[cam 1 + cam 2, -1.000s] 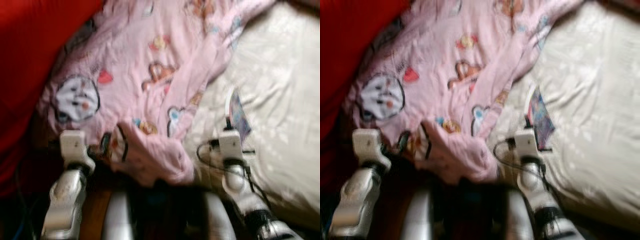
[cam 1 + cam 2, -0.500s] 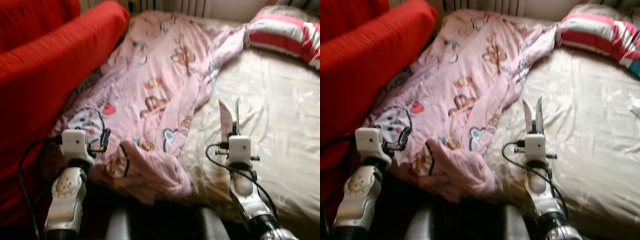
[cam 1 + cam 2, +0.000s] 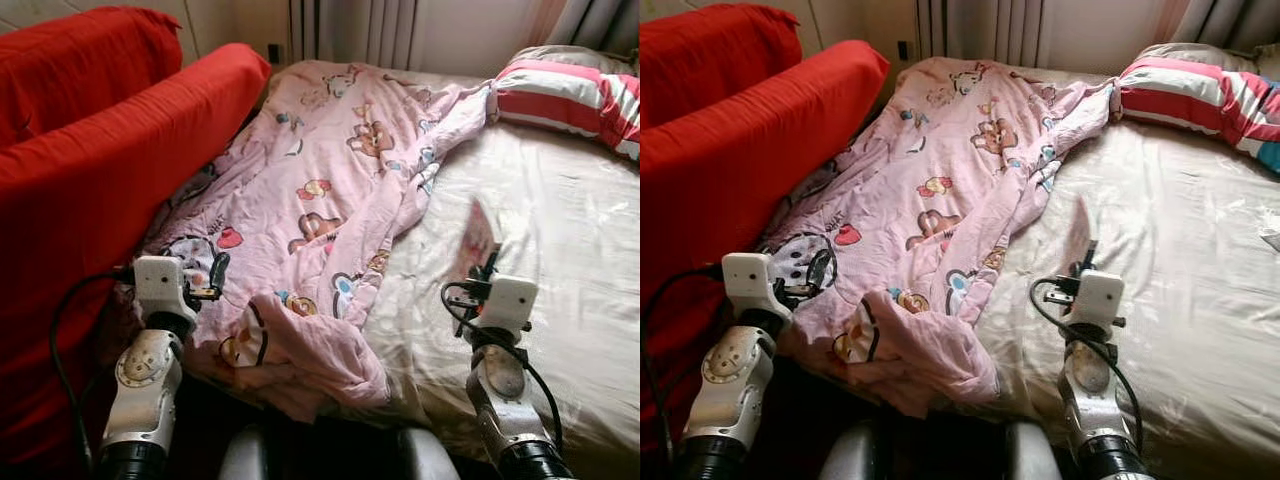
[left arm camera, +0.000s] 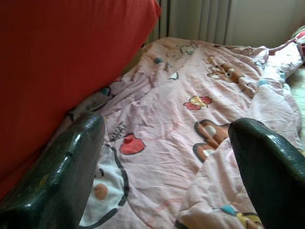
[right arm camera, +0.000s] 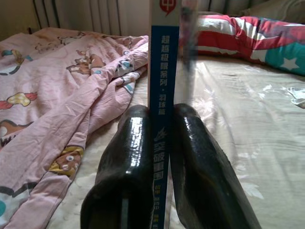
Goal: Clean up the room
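Camera lifted since the earlier frame; pillow point(image 3: 575, 95) visible. Right gripper point(image 5: 159, 157) fingers clamp a thin book over the bed point(image 3: 1200, 280). Left gripper point(image 4: 167, 167) wide above pink blanket point(image 3: 330, 190). Keep grip firm; carry book upright.

Bed point(image 3: 560, 230) with cream satin sheet takes up most of the room. Red sofa point(image 3: 90, 170) pushed tight against bed's left side. Curtain point(image 3: 350, 30) and pale wall point(image 3: 460, 30) behind bed's head end. Daylight glare on sheet, darker in the gap at bed's near edge.
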